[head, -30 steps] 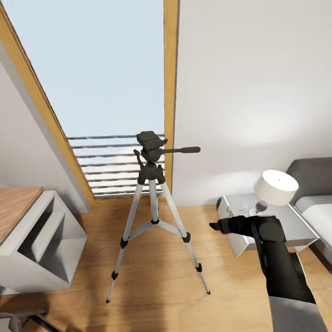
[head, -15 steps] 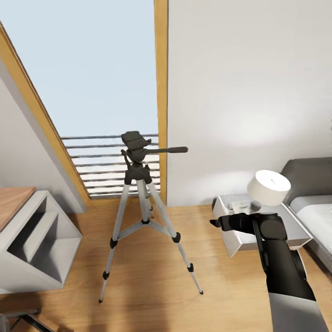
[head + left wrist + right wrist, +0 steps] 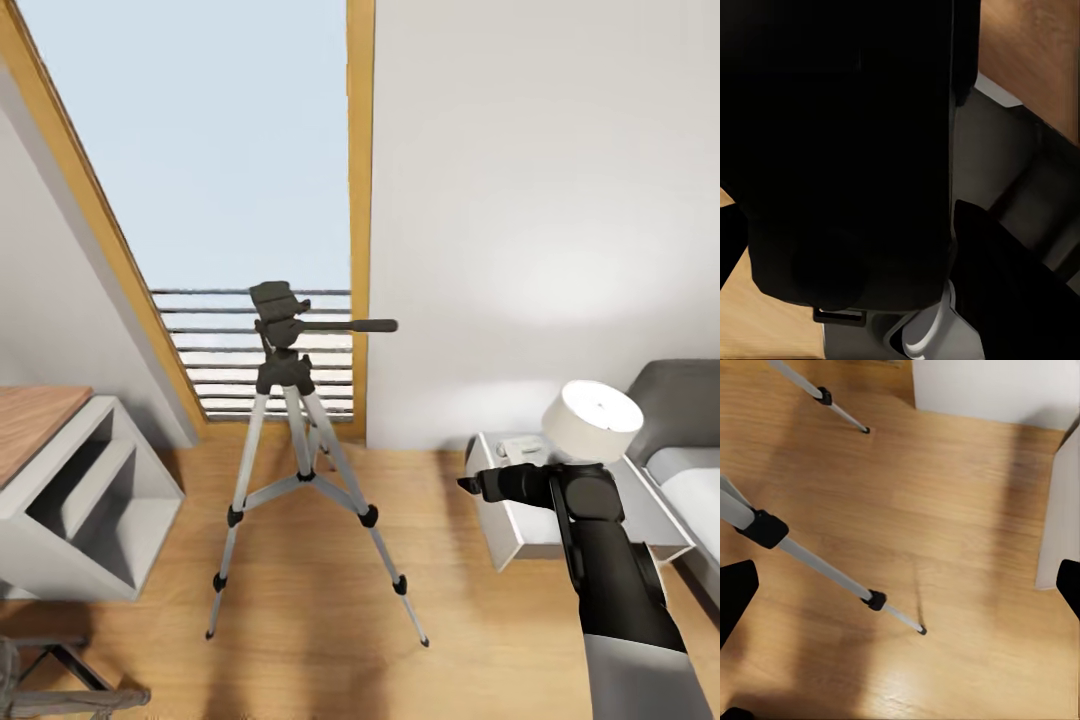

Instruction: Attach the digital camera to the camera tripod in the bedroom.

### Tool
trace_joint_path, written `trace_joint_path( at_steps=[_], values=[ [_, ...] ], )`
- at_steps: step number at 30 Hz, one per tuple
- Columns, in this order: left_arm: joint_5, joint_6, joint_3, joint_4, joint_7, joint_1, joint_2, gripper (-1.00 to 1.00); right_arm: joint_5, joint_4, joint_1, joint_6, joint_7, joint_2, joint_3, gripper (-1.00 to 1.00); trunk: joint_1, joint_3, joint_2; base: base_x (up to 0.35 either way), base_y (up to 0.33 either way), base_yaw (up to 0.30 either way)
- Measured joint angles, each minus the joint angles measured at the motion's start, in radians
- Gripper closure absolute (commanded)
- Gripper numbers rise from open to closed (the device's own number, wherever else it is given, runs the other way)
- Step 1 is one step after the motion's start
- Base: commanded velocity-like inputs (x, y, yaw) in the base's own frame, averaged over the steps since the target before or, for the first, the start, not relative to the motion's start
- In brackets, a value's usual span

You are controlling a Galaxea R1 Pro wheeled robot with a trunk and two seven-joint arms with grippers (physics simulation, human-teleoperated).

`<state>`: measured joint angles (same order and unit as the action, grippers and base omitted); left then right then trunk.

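- Bedroom with light wood floor (image 3: 330,640) and pale grey walls; tall wood-framed window (image 3: 220,150) at the back left of the head view, slatted rail across its lower part.
- Grey bed (image 3: 690,440) at the far right edge, cut off by the frame.
- White desk (image 3: 80,490) with a wood top and open shelves at the left edge, well apart from the tripod.
- Camera tripod (image 3: 290,400) upright on the floor just in front of the window, three silver-white legs spread, black head on top bare, side handle pointing toward the right wall.
- Grey bedside table (image 3: 530,520) against the wall to the right of the tripod, carrying a lamp (image 3: 592,420) with a round white shade.
- Right arm reaching forward, black and bent at the wrist, right gripper (image 3: 468,486) hanging in front of the bedside table's near corner and apart from the tripod.
- Seen from the right wrist: right gripper (image 3: 900,585) spread wide with nothing between its fingers (image 3: 735,592), looking down on two tripod legs and their black feet on the wood.
- Seen from the left wrist: digital camera (image 3: 840,135) as a big black block right up against the lens, left gripper (image 3: 847,232) closed around it, dark fingers (image 3: 1005,285) lying against its sides, floor and robot body behind.
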<state>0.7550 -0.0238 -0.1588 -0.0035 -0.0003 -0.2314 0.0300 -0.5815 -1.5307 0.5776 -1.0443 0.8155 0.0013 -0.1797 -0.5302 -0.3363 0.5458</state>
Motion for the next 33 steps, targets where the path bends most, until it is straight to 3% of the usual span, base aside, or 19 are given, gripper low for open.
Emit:
trace_joint_path(
  at_steps=[17, 33],
  values=[
    [0.000, -0.001, 0.000, 0.000, 0.000, 0.000, 0.001, 1.00, 0.000, 0.002, 0.000, 0.000, 0.000, 0.000, -0.001, -1.00, 0.000, 0.000, 0.000, 0.000, -0.274, 0.271],
    [0.002, -0.003, 0.001, 0.001, 0.000, 0.000, 0.001, 1.00, 0.000, 0.004, 0.000, 0.001, 0.000, 0.002, 0.000, -1.00, 0.000, 0.000, 0.000, 0.000, -0.022, 0.271]
  ],
)
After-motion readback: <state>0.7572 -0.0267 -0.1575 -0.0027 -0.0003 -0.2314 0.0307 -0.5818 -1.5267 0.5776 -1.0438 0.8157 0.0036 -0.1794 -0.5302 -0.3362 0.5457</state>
